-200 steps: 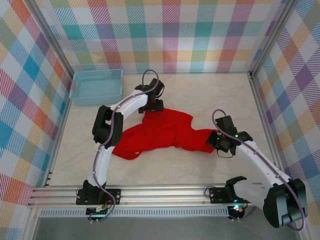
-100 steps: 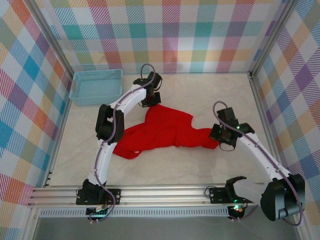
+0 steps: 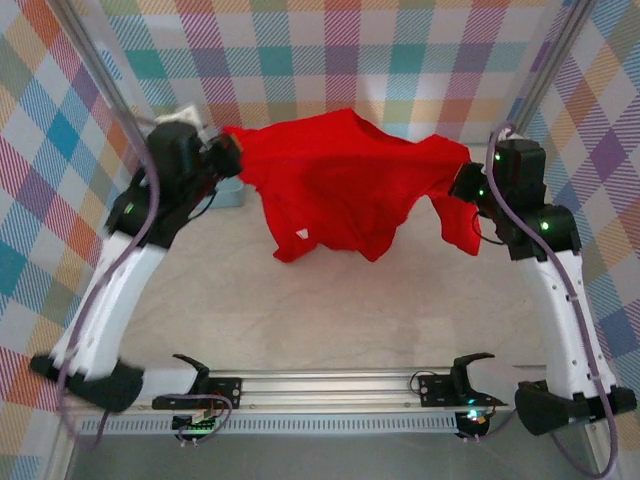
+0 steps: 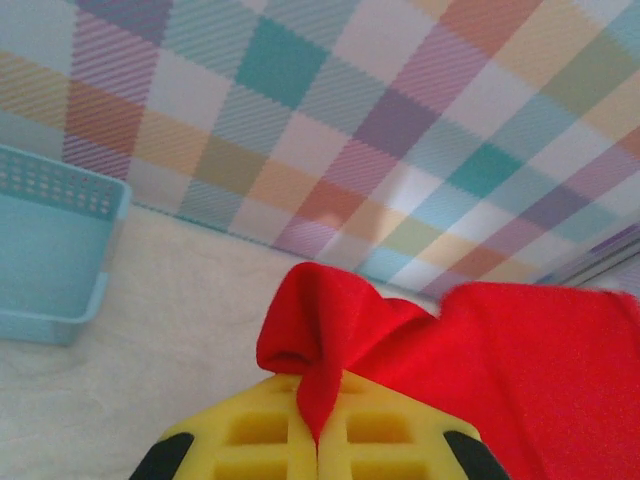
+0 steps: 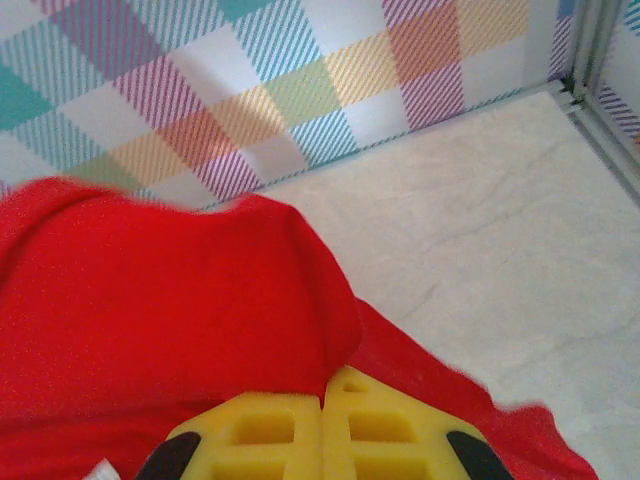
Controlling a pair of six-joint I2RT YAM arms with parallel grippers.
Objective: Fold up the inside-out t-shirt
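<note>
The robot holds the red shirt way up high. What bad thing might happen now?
The left gripper and right gripper each pinch just a small fold of the inside-out t-shirt, so a corner might slip free. It hangs lopsided, so it may land crumpled, maybe over the blue basket.

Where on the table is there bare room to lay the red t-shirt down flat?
The wide middle of the table is bare, from below the hanging t-shirt to the near rail. The far left corner is crowded by the blue basket.
</note>
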